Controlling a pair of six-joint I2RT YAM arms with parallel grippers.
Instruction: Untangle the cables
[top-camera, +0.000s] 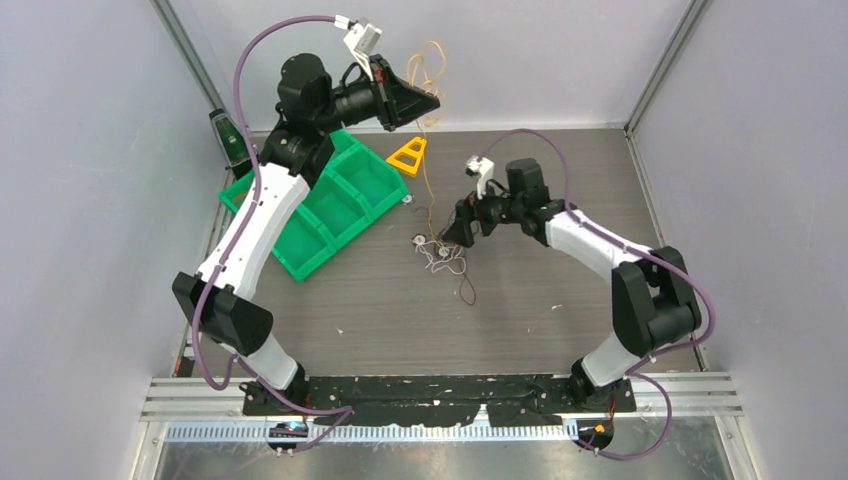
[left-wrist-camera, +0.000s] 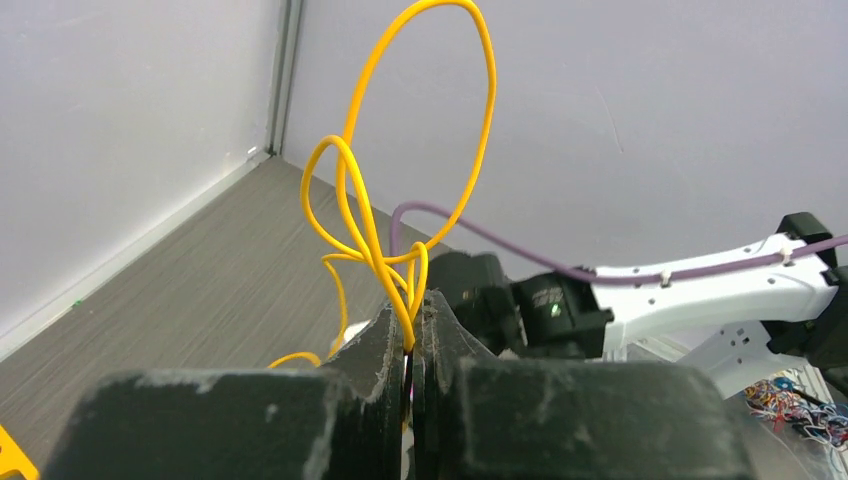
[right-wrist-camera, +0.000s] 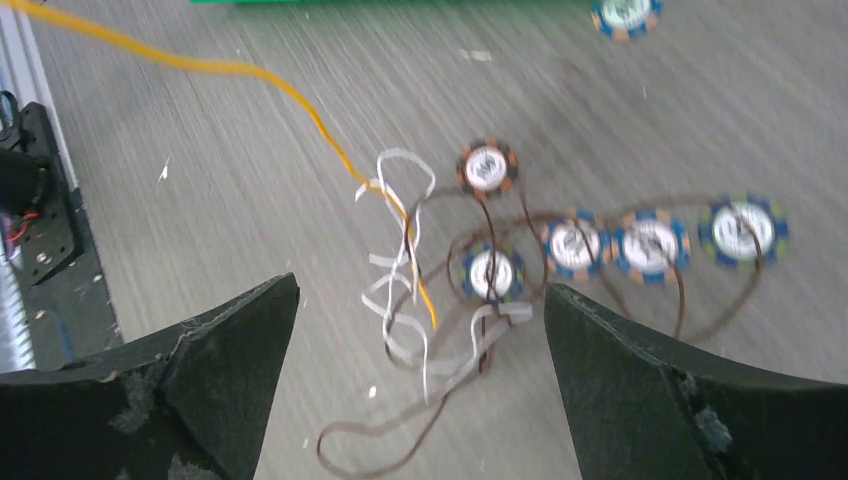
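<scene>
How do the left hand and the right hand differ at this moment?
The left hand is shut on the yellow cable; the right hand is open and holds nothing. The left hand is raised toward the back wall; the right hand hovers low over the loose white and brown cables. Both have black fingers.
</scene>
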